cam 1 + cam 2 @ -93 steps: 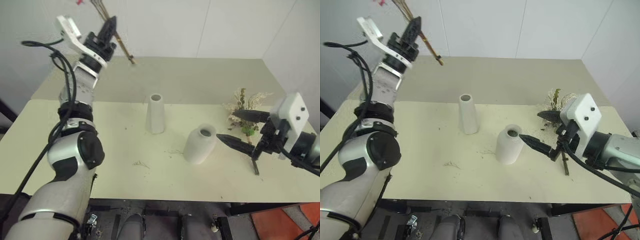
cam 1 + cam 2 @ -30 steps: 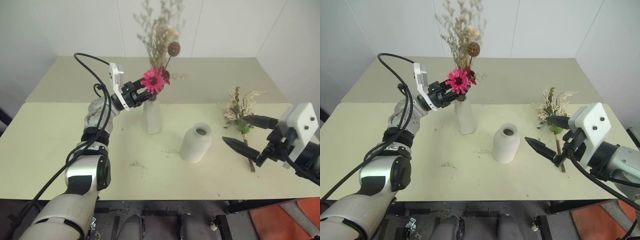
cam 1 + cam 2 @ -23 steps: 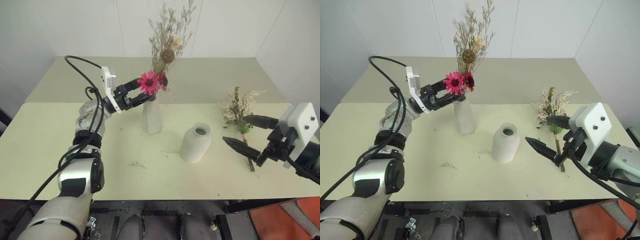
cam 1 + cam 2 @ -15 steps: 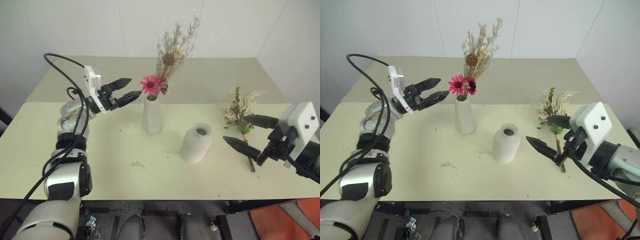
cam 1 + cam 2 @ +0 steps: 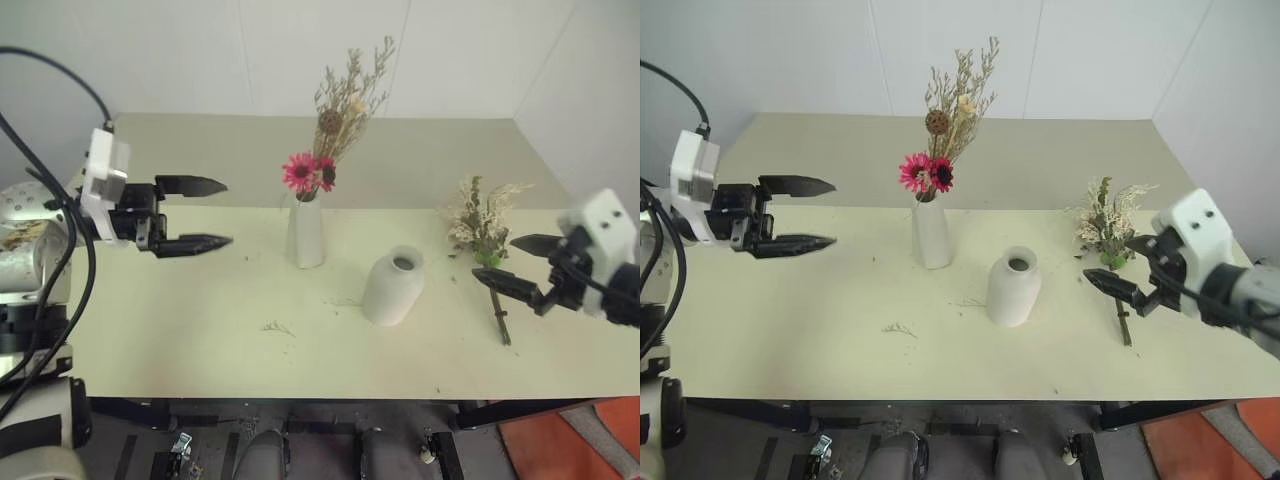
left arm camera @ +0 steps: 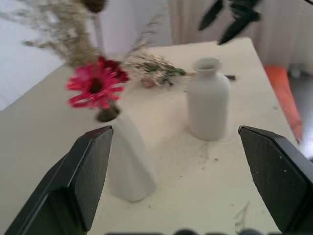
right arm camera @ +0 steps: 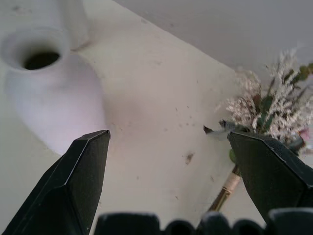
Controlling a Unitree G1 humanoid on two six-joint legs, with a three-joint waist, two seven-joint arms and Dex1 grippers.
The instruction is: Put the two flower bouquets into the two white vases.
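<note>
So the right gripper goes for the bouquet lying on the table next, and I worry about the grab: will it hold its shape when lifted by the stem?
Probably only partly. The fuller bouquet lies flat with one thin bundled stem, likely stiff enough to lift. Its wide, feathery dried head looks light but brittle, so it may sag and shed; bits already lie on the table.

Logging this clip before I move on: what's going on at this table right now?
A two-armed robot is putting flowers into vases. The thin bouquet with the magenta daisy stands in the tall slim vase. The left gripper hangs open beside it, well clear. The shorter vase is empty. The fuller bouquet lies on the table, and the right gripper is open well above the table, still short of its stems, holding nothing.
</note>
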